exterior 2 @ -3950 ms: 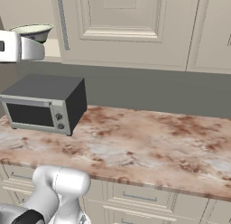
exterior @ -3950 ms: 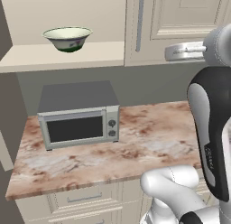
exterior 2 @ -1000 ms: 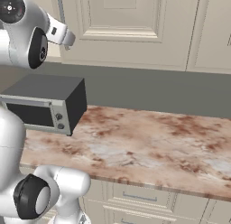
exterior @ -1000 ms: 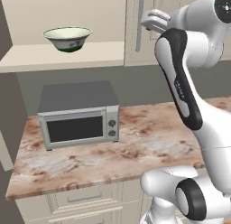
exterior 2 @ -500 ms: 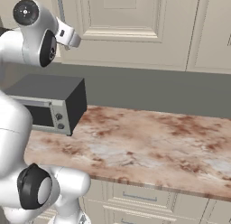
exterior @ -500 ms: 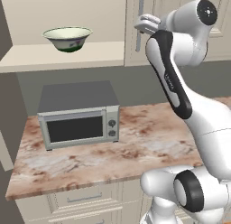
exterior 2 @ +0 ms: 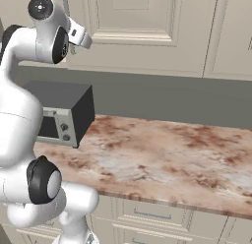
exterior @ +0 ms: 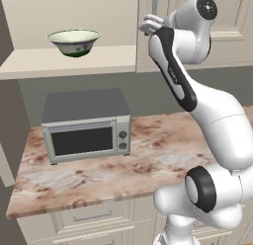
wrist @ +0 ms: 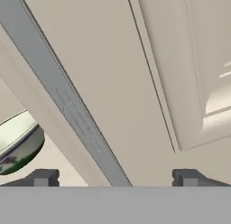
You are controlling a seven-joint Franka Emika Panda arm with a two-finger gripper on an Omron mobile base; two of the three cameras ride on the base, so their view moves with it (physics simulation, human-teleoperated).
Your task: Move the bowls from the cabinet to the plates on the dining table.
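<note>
Left base view. Cabinet (exterior: 207, 21): cream wall unit; closed raised-panel door at right, with a grey bar handle (exterior: 154, 2) at its left edge. The left bay stands open and shows a plain beige shelf. Bowl (exterior: 74, 42): wide, cream-white with a dark green base, upright on that shelf, well apart from the arm. One bowl is listed; a second cannot be made out. Gripper (exterior: 148, 25): raised to the closed door's edge just beside the handle, carrying nothing. Microwave (exterior: 86, 125): grey, on the marbled counter (exterior: 163, 155) below the shelf.

Right base view. Cabinet doors (exterior 2: 147, 26): closed panels across the top. Gripper (exterior 2: 82, 37): at the upper left, close against the door face. Microwave (exterior 2: 64, 115): seen at an angle at the left of the counter (exterior 2: 172, 149).

Hand view. Fingertips (wrist: 43, 178): two dark tips set wide apart, jaws fully spread, the handle between them. Handle (wrist: 67, 105): a grey bar running diagonally, passing between the tips; contact cannot be confirmed. Bowl (wrist: 18, 144): rim and dark base at lower left, beyond the door edge.

Progress, by judgement: early. No bowl has left the shelf and none is gripped. Reaching, lifting, carrying to the dining table and setting on the plates all remain, for each bowl.
</note>
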